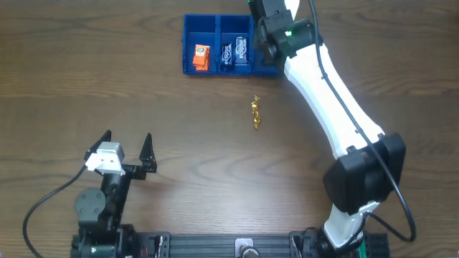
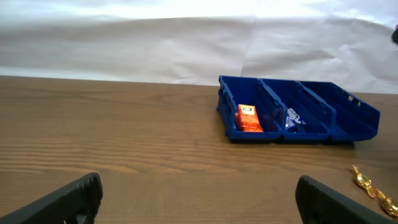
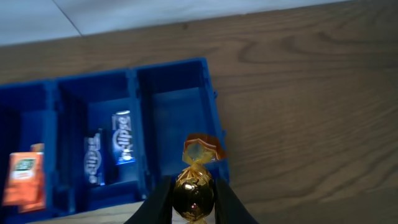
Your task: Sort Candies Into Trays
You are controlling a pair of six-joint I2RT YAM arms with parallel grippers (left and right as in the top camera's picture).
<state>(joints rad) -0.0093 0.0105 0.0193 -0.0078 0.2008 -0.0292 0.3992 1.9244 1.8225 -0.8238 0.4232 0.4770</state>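
A brown wooden table (image 1: 143,100) holds a blue plastic tray with three bins (image 1: 186,43). The left gripper (image 1: 128,136) sits far away, jaws wide apart. The right gripper (image 3: 194,208) hangs by the empty end bin (image 3: 177,118), at its edge, jaws clamped on a round gold foil candy (image 3: 194,186). It should move over that bin, then let go low

One blue tray (image 1: 188,43), split into three compartments. Two orange candy boxes (image 1: 201,58). Two blue-wrapped candies (image 3: 123,138). Three gold-wrapped candies (image 1: 256,113) in all: seemingly two lying close together, too small to separate with certainty, and a single gold candy (image 3: 194,186) elsewhere. Seven candy items altogether across the three kinds. One wooden table (image 1: 86,86). Two robot arms (image 1: 337,107).
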